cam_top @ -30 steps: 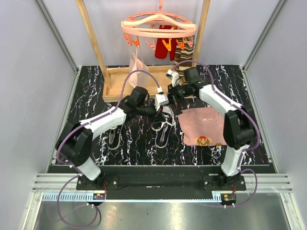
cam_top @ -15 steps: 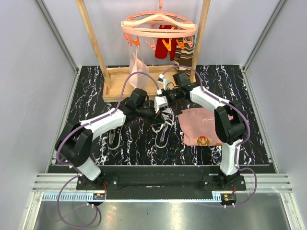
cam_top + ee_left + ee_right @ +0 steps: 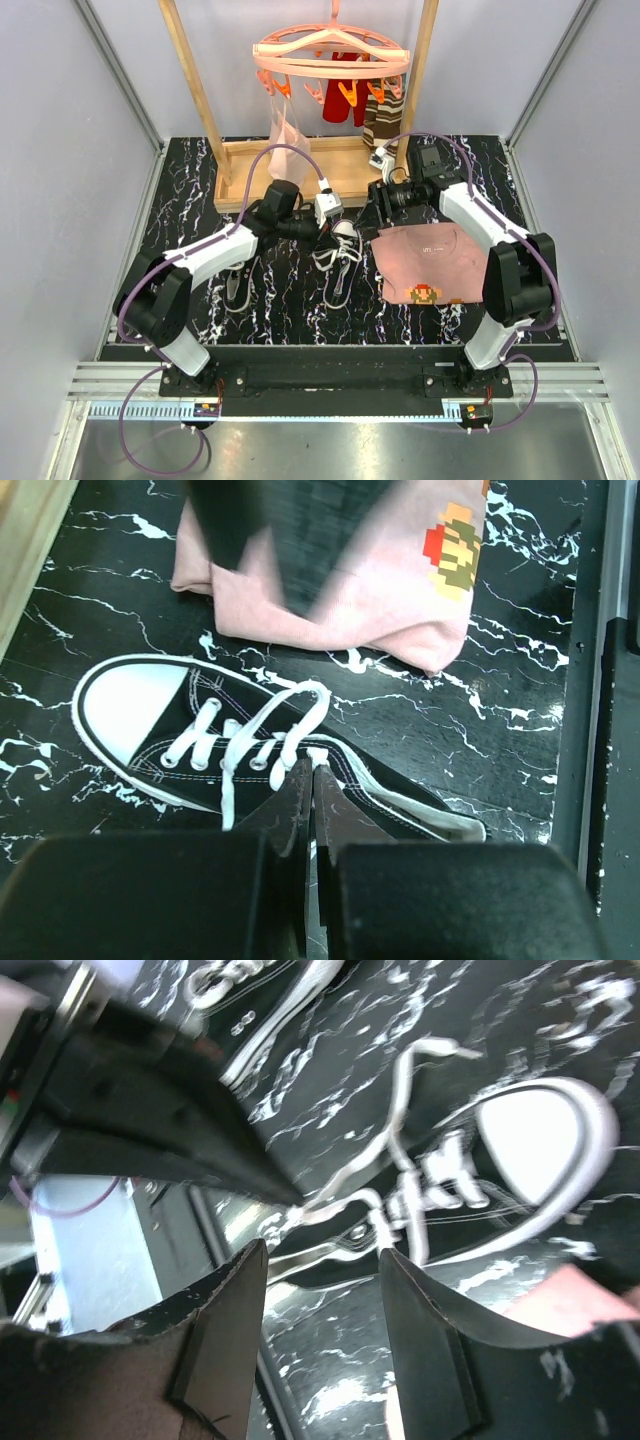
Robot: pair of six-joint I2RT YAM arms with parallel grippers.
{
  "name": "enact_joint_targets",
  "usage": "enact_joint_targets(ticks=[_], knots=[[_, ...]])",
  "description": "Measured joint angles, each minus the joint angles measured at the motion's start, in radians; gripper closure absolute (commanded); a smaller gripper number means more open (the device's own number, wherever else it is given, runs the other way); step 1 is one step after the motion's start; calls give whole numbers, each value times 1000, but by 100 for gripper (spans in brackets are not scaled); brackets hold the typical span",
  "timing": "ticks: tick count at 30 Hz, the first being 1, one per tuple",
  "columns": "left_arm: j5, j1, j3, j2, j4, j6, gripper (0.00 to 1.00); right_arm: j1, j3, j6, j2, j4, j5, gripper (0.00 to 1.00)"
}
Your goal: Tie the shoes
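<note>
One black shoe (image 3: 340, 268) with a white toe cap lies mid-table, its white laces loose; in the left wrist view this shoe (image 3: 180, 740) points left. My left gripper (image 3: 338, 226) hangs over its tongue, and the left gripper (image 3: 313, 768) is shut on a white lace (image 3: 300, 705) pinched at the tips. My right gripper (image 3: 380, 196) stands open just right of it, off the laces. In the right wrist view the right gripper (image 3: 320, 1250) holds nothing, and the lace (image 3: 395, 1110) runs slack to the left fingertip. The second shoe (image 3: 235, 288) lies to the left, under the left arm.
A pink cloth (image 3: 425, 262) with a pixel figure lies right of the shoe. A wooden rack base (image 3: 300, 165) stands at the back, with a pink clip hanger (image 3: 330, 55) and striped socks (image 3: 382, 118) above it. Grey walls close both sides.
My right gripper has opened, let go of the lace, and drawn back to the right. My left gripper stays shut and has shifted slightly toward the back.
</note>
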Motion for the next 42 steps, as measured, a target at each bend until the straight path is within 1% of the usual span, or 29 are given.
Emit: enact_joint_targets(ticks=[5, 14, 19, 25, 30, 32, 35, 36, 38, 42], knots=[[3, 3, 0, 2, 13, -1, 100, 19, -52, -29, -15, -8, -48, 41], [23, 19, 0, 12, 15, -5, 100, 84, -87, -51, 21, -1, -66, 42], [40, 31, 0, 14, 22, -8, 100, 106, -92, -51, 38, 19, -66, 46], [57, 40, 1, 18, 43, -24, 100, 110, -91, -51, 69, 44, -60, 47], [81, 45, 6, 29, 56, -33, 100, 116, -91, -49, 88, 72, -46, 52], [88, 47, 6, 34, 58, -35, 100, 117, -90, -43, 91, 86, -45, 57], [93, 50, 6, 38, 64, -38, 100, 121, -89, -37, 91, 106, -45, 61], [94, 51, 6, 39, 65, -39, 100, 122, -89, -34, 91, 110, -45, 68], [95, 53, 6, 43, 69, -42, 100, 125, -89, -29, 91, 119, -45, 75], [96, 59, 6, 44, 71, -50, 100, 127, -87, -15, 91, 139, -45, 94]])
